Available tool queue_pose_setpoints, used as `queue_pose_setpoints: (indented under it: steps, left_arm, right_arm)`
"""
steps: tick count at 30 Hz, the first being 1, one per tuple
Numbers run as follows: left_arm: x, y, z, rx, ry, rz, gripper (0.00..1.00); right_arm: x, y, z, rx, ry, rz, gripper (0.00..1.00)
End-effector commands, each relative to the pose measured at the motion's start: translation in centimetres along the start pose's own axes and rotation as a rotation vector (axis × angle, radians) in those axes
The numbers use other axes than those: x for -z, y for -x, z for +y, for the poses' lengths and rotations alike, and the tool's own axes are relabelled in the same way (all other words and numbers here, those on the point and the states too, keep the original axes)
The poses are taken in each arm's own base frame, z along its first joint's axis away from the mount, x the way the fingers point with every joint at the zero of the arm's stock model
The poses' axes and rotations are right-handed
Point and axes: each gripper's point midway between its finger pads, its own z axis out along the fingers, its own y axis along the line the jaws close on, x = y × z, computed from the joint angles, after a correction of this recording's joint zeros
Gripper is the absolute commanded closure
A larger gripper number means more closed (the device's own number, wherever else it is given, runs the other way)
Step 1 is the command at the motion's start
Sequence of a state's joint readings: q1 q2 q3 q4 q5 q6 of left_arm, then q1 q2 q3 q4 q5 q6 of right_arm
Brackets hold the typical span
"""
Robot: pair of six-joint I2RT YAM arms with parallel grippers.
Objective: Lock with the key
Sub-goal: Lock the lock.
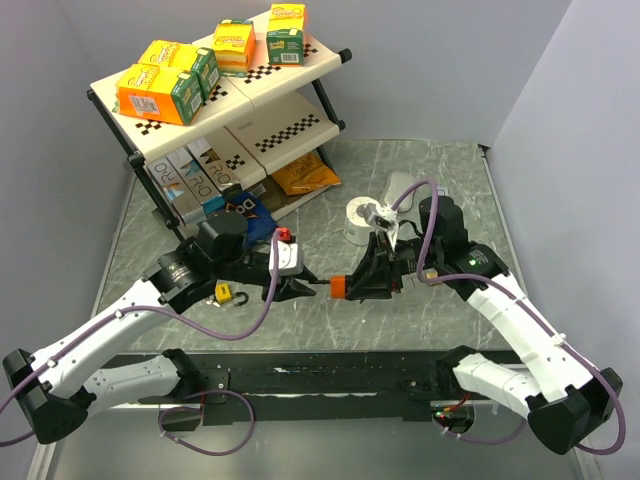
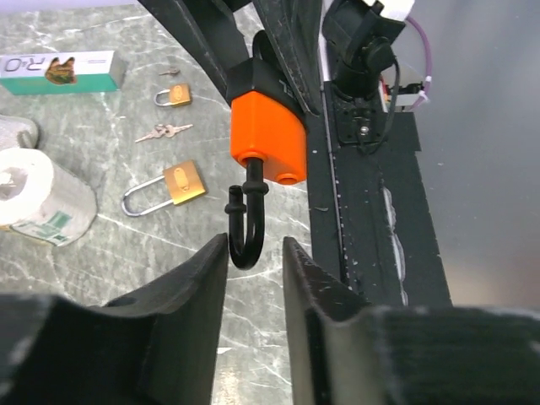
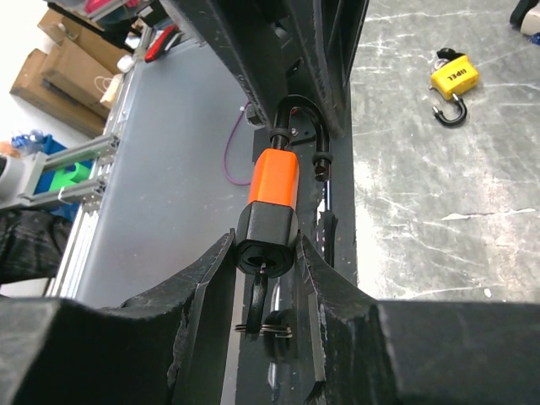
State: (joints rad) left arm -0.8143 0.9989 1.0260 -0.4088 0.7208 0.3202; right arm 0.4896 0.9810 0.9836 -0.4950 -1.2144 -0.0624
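Note:
An orange padlock (image 1: 339, 287) with a black base hangs in the air between my two grippers. My right gripper (image 1: 356, 284) is shut on its black base (image 3: 266, 243). A key (image 3: 261, 294) on a wire ring sticks out of the keyhole between the right fingers. The black shackle (image 2: 247, 226) is open, one leg out of the orange body (image 2: 268, 135). My left gripper (image 2: 255, 257) is open, its fingers either side of the shackle's bend, with a gap on the right side. It also shows in the top view (image 1: 312, 287).
A yellow padlock (image 1: 226, 294) lies by the left arm. Two brass padlocks (image 2: 184, 181) and loose keys (image 2: 164, 131) lie near a paper roll (image 1: 360, 218). A shelf rack (image 1: 230, 120) with boxes stands at the back left.

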Motion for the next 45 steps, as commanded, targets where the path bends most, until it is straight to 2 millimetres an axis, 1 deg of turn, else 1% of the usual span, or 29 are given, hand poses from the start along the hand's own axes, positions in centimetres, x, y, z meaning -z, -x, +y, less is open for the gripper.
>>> queue_pose_setpoints:
  steps: [1,2,3,4,6,7,8,10,13,16,17,18,21,29,33,36,38,39,40,43,45]
  left_arm:
    - [-0.2,0.9,-1.1,0.015,-0.065,-0.038,0.68]
    - [-0.2,0.9,-1.3,0.024,-0.078,-0.037,0.70]
    - [-0.2,1.3,-2.0,0.028,-0.119,-0.050,0.73]
    - [-0.1,1.4,-2.3,0.037,-0.135,-0.051,0.77]
    - [-0.2,1.4,-3.0,0.072,-0.176,-0.044,0.81]
    - [-0.1,1.5,-3.5,0.081,-0.208,-0.049,0.85]
    - [-0.2,1.2,-3.9,0.104,-0.226,-0.038,0.87]
    - [-0.2,1.3,-4.2,0.123,-0.250,-0.039,0.93]
    - [-0.4,1.6,-4.2,0.152,-0.257,-0.044,0.99]
    - [-0.6,2.4,-3.8,0.166,-0.245,-0.067,0.99]
    - [-0.7,2.3,-3.5,0.193,-0.224,-0.064,0.99]
    - [-0.8,2.9,-3.2,0.181,-0.211,-0.089,0.99]
    - [-0.9,3.7,-3.3,0.180,-0.227,-0.127,0.99]
    - [-1.7,4.4,-4.2,0.233,-0.281,-0.149,0.99]
    - [-2.0,5.0,-3.8,0.242,-0.264,-0.178,0.99]
    - [-2.2,5.8,-3.3,0.242,-0.243,-0.213,0.99]
    - [-2.4,5.9,-3.0,0.261,-0.226,-0.220,0.99]
    - [-2.4,6.4,-2.9,0.241,-0.219,-0.243,0.99]
    - [-2.5,6.5,-2.6,0.249,-0.202,-0.247,0.99]
    - [-2.6,6.8,-2.6,0.245,-0.200,-0.265,0.99]
    - [-2.6,6.7,-2.6,0.241,-0.200,-0.264,0.99]
  right_arm:
    - [0.3,2.6,2.0,0.167,0.033,-0.041,1.00]
    - [0.3,2.6,2.0,0.177,0.031,-0.041,1.00]
    - [0.2,2.6,2.0,0.184,0.026,-0.041,1.00]
    - [0.3,2.6,1.9,0.190,0.021,-0.040,1.00]
    - [0.3,2.6,1.8,0.219,0.003,-0.037,1.00]
    - [0.3,2.7,1.9,0.234,-0.002,-0.037,1.00]
    - [0.2,2.6,2.0,0.263,-0.003,-0.033,1.00]
    - [0.2,2.7,1.8,0.298,-0.029,-0.032,1.00]
    - [0.0,2.6,2.0,0.360,-0.036,-0.023,1.00]
    - [-0.4,2.8,2.4,0.386,-0.023,-0.031,1.00]
    - [-0.5,2.9,2.6,0.387,-0.018,-0.035,1.00]
    - [-0.7,3.0,2.8,0.389,-0.009,-0.038,1.00]
    - [-1.4,2.8,3.1,0.378,0.013,-0.043,1.00]
    - [-2.6,3.2,3.1,0.375,0.035,-0.053,1.00]
    - [-3.1,3.4,3.2,0.370,0.054,-0.063,1.00]
    - [-3.6,3.3,3.5,0.330,0.078,-0.072,1.00]
    - [-3.9,3.4,3.7,0.321,0.092,-0.077,1.00]
    - [-4.1,3.2,3.8,0.316,0.101,-0.074,1.00]
    - [-4.3,3.3,3.8,0.303,0.106,-0.075,1.00]
    - [-4.6,2.8,4.3,0.288,0.129,-0.061,1.00]
    - [-4.6,2.5,4.2,0.282,0.124,-0.051,1.00]
